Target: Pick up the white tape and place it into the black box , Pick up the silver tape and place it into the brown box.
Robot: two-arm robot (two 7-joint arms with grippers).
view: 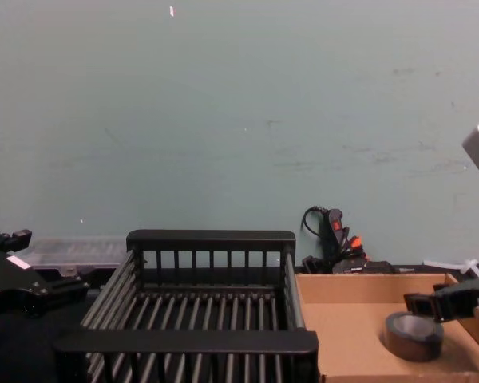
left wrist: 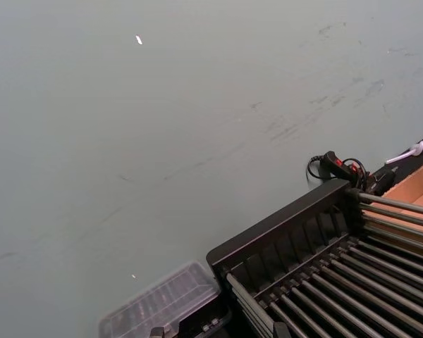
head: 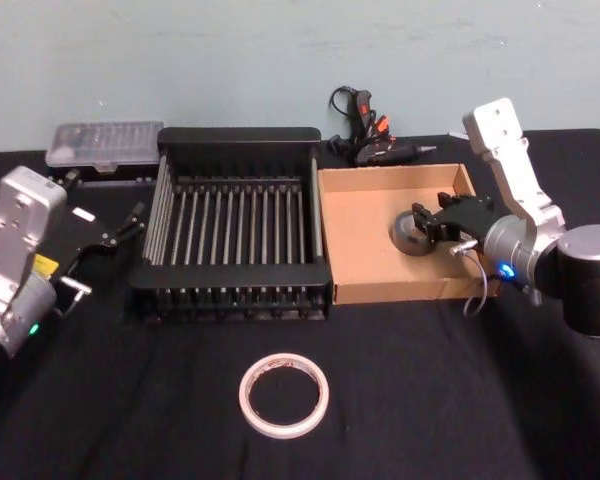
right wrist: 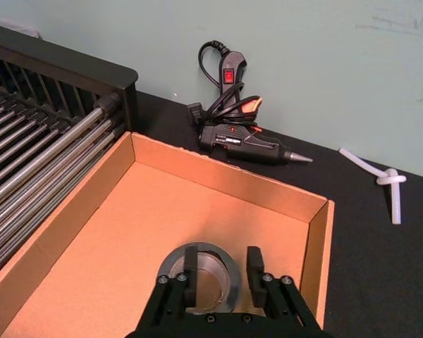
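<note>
The table (head: 400, 400), draped in black cloth, carries 2 receptacles set touching side by side against the far wall so that either of my arms can reach its own. The black box (head: 235, 135), a slatted crate, sits on my left and holds nothing yet. The brown box (head: 365, 245), a shallow cardboard tray, sits on my right. My right gripper (right wrist: 223, 266) reaches into the tray's right half, its 2 fingers standing narrowly apart, 1 inside the core and 1 outside the wall of the silver tape (right wrist: 206, 282), which appears to rest on the tray floor; I judge this to be the release step, though I cannot tell whether the pads press the roll or have let go. My left gripper (head: 115, 232) waits beside the crate's left wall, fingers parted and holding nothing, placed ready for the other half of the task. The white tape (head: 284, 395) lies flat on the cloth in front of the crate, well apart from both grippers, untouched. A glue gun (right wrist: 240, 134) lies behind the tray
</note>
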